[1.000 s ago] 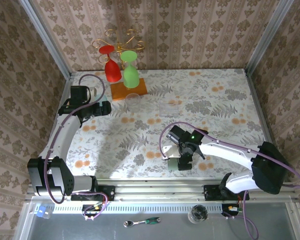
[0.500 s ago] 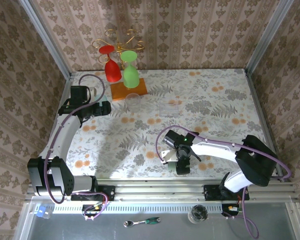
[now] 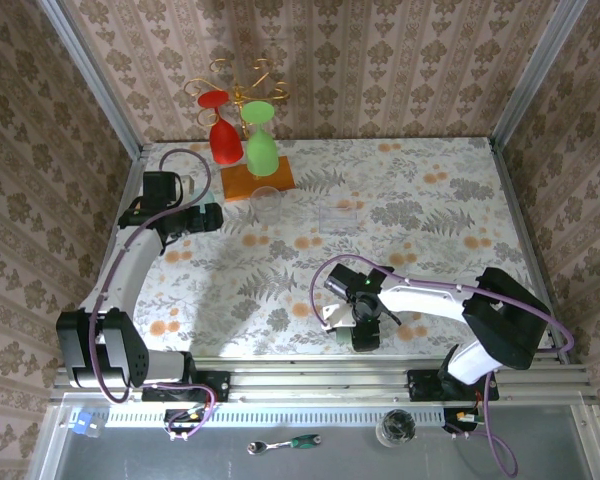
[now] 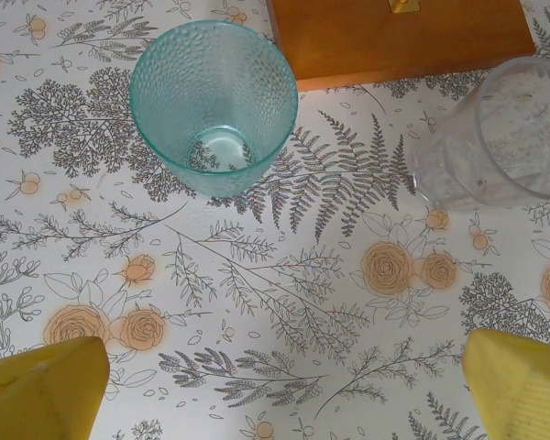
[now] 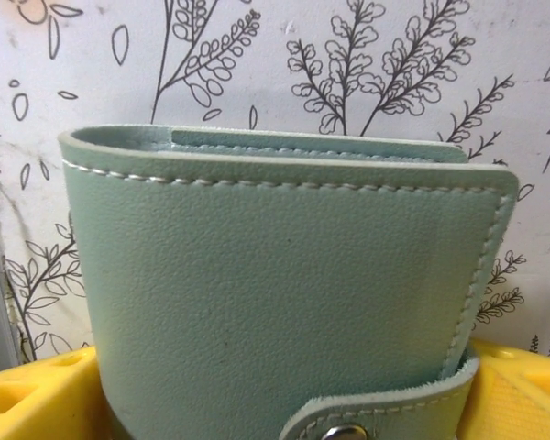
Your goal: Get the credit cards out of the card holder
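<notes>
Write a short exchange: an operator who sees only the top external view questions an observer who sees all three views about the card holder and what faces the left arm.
Operator: Is the card holder under the right gripper open yet?
Observer: No. The right wrist view shows it folded shut, its strap fastened with a metal snap.
Operator: What sits in front of the left gripper?
Observer: The left wrist view shows a dimpled teal tumbler, upright and empty.
</notes>
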### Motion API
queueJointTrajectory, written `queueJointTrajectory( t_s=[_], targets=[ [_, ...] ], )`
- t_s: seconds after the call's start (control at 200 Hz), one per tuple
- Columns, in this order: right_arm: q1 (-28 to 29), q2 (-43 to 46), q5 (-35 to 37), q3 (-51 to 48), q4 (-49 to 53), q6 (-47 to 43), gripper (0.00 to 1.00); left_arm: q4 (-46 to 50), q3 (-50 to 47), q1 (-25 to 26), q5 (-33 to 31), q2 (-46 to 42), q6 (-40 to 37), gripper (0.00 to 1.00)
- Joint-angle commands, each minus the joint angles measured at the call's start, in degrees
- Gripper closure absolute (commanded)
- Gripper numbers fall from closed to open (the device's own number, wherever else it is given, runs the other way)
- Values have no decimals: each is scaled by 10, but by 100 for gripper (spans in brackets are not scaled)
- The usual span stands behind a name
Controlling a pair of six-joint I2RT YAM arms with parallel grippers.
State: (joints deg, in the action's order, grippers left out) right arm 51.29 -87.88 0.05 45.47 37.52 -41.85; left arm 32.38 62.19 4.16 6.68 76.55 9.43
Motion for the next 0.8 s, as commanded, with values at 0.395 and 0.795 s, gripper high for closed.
queueJointTrajectory(
  t_s=[0.395,0.795],
  targets=[
    [3,29,-7,22,-6,22,26,10,11,4,8,7,-4,0],
    [4,-9,33,164,-38,369,33,15,13,4,13,4,-3,0]
  ],
)
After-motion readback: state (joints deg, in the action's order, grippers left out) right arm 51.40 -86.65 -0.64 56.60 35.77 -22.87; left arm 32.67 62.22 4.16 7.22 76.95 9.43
